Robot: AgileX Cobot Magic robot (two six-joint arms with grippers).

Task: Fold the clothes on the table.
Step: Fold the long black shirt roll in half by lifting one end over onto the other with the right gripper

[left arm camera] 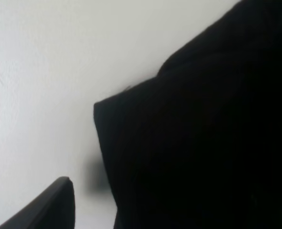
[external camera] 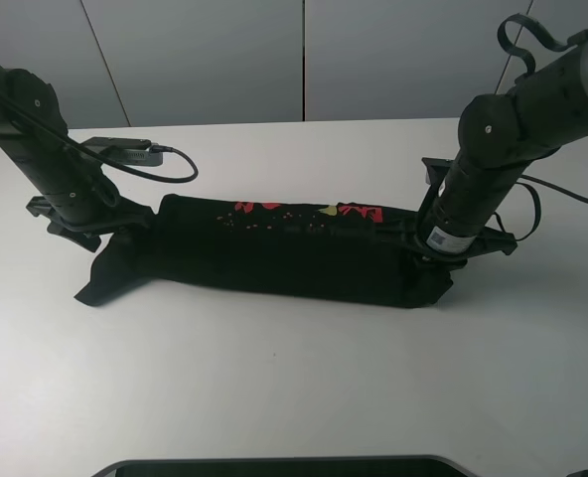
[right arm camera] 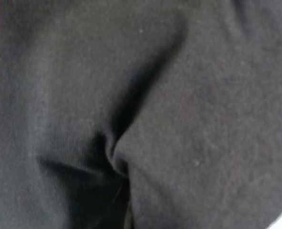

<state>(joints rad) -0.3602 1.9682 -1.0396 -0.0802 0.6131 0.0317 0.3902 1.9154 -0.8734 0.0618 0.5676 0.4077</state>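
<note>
**White tabletop: shirt in a long band, an arm at each end**

White table carried the black T-shirt, lying as a narrow band across the middle. Its red print ran along the far edge, and one sleeve trailed off at the left end. At that end the left gripper sat low with jaws wide. Its one visible finger lay clear of the cloth, gripping nothing. The right gripper was down on the right end. Puckered black fabric filled its wrist view, so the jaw state could not be told.

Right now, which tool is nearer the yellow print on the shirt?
Right. The right tool sits on the shirt's end just past the yellow print; the left tool is at the opposite end.
</note>
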